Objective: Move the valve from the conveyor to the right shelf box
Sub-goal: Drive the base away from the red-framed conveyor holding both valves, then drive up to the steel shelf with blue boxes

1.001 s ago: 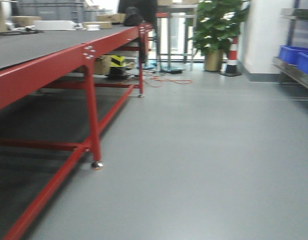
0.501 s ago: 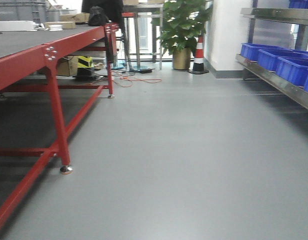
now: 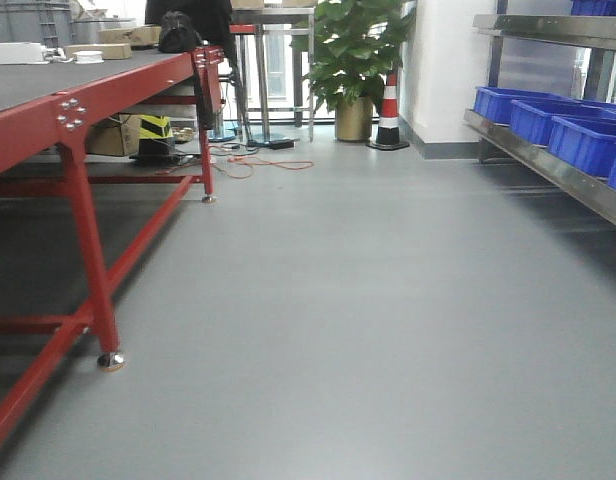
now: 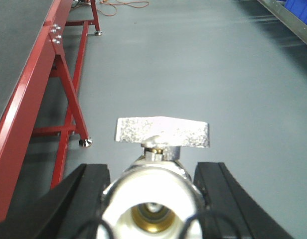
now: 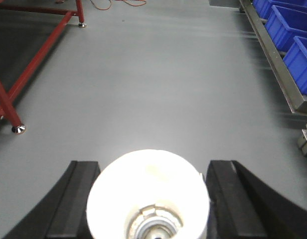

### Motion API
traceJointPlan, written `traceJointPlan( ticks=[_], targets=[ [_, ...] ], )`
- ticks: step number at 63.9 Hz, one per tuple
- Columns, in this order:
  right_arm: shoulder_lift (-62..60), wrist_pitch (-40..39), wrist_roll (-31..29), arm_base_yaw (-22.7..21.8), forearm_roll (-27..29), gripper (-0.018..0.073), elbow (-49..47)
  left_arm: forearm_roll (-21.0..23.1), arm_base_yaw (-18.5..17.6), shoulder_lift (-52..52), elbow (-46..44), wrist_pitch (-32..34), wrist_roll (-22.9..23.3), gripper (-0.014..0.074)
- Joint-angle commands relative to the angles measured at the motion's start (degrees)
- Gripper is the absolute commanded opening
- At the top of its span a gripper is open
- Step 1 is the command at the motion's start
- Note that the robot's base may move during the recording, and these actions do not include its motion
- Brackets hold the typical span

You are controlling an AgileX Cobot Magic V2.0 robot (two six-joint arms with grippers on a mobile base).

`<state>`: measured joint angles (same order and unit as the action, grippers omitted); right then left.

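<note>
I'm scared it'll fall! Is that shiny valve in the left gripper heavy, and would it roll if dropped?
Probably heavy for its size: the valve looks like solid metal. Its round body might roll, though the flat handle would likely stop it.

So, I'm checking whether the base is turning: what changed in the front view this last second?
The view swung right: the red-framed table slid leftward in frame, and the shelf with blue boxes came further in on the right. Nothing in the room itself moved.
</note>
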<state>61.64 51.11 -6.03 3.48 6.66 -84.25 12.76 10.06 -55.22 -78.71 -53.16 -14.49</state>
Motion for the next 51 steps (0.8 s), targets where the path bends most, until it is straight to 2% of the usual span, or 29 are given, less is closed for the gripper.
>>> traceJointPlan(
  ticks=[1,51],
  targets=[
    [-0.6,-4.5,-0.1,-0.4,-0.3,-0.0153,-0.9,0.9,-0.2,0.7,-0.5,3.2,0.0,-0.0111],
    [-0.6,-5.1,-0.1,-0.4,-0.3,-0.0153,-0.9,0.9,-0.2,0.7,-0.5,3.2,0.0,-0.0111]
  ],
)
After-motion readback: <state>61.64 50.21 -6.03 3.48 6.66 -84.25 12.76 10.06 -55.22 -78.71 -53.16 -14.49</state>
